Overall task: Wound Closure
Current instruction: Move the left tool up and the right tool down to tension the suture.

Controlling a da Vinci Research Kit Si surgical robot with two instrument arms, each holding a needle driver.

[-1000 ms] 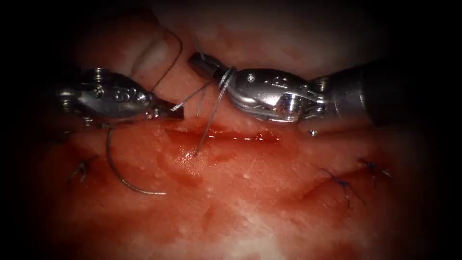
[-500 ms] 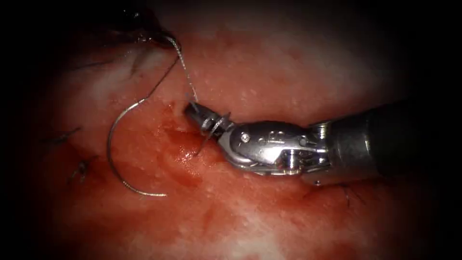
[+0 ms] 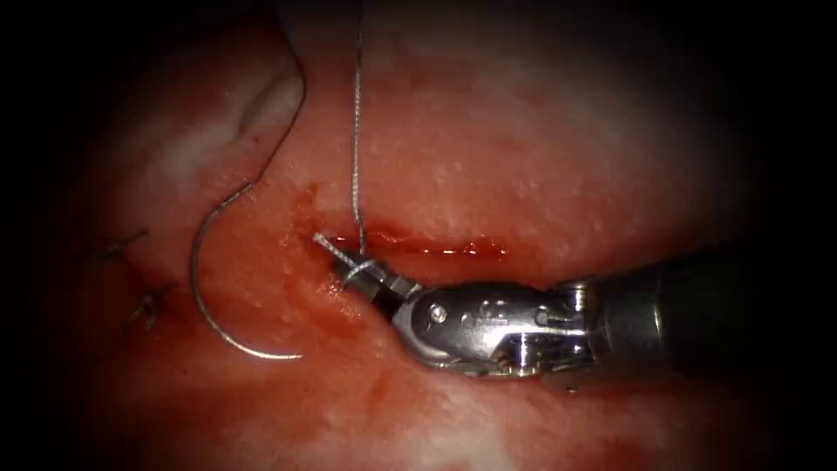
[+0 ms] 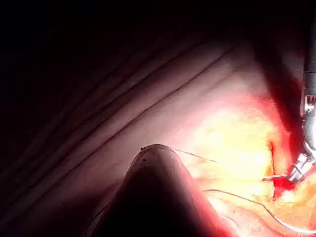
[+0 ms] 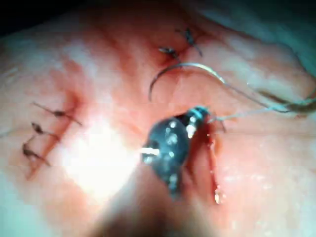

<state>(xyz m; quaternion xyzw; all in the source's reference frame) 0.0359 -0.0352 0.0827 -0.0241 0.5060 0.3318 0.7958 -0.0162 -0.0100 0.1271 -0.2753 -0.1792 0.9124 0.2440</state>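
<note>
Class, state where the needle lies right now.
In the endoscope view the needle lies loose on the tissue, left of the cut, held by neither tool. The right tool, wrapped with thread, is at the cut's left end.

The right pincer (image 3: pixel 336 253) has dropped to the cut's (image 3: pixel 427 249) left end — thread (image 3: pixel 356 131) now drawn taut upward.
</note>
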